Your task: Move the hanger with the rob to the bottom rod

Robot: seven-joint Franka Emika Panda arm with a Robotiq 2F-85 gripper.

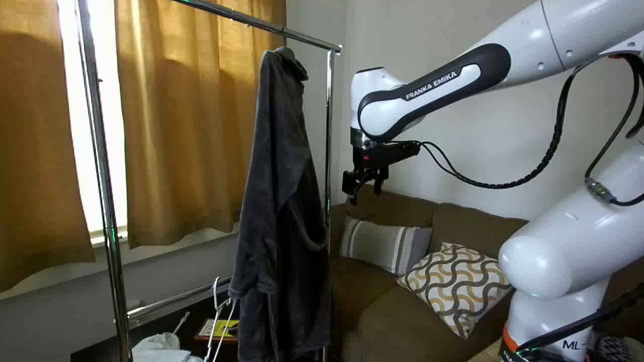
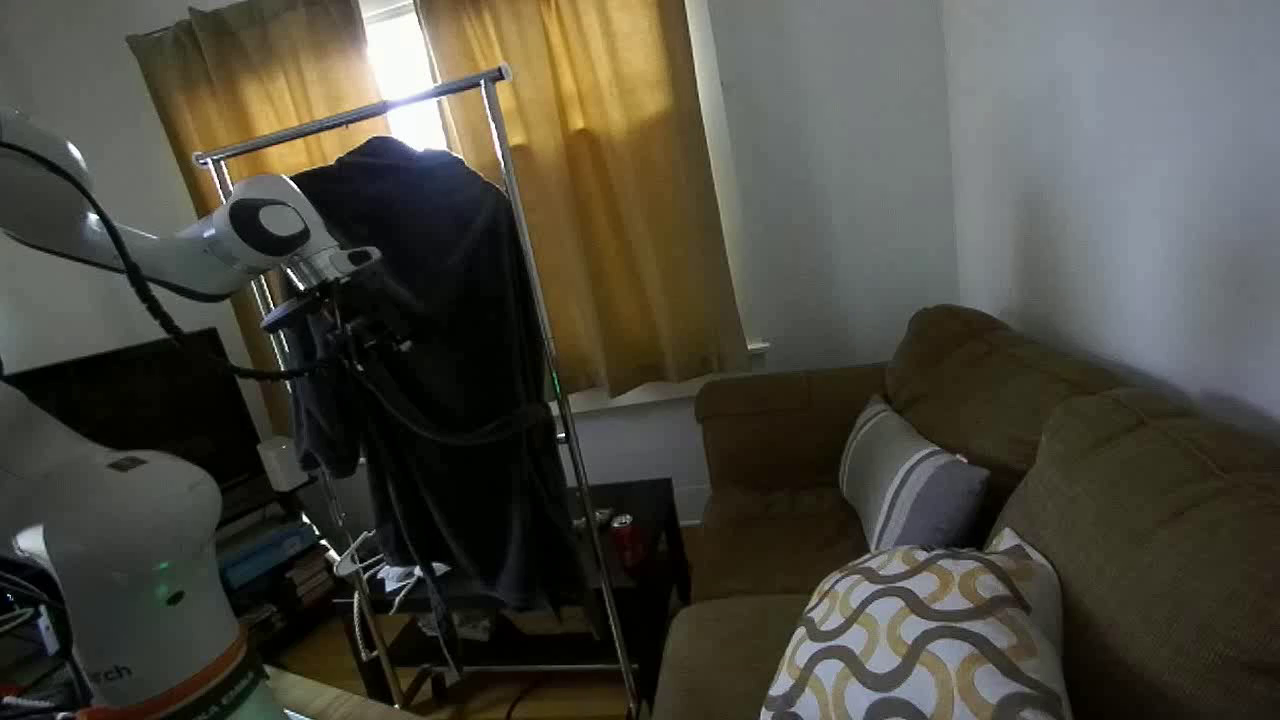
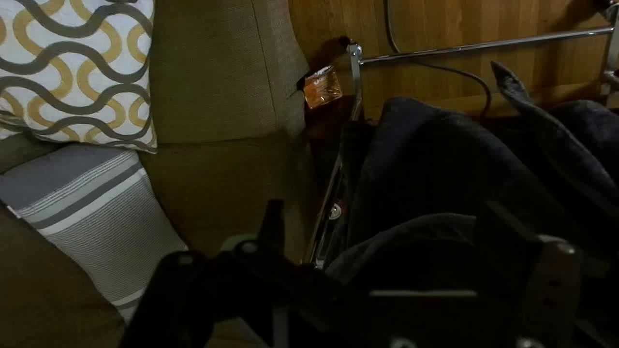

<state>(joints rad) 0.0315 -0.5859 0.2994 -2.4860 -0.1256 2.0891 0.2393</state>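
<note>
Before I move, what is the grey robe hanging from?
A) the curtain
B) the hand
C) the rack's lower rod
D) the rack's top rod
D: in an exterior view a dark hanger hook links the robe to the top rod, and the hand is apart from it.

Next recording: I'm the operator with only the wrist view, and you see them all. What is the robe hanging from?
Observer: The robe hangs from the top rod, as seen in an exterior view.
Operator: Is anything else hung lower on the rack?
Observer: Yes, a white hanger, its hook at the lower rod.
Operator: And the hand, is it up level with the top rod?
Observer: No, it is below the top rod in both exterior views.
</note>
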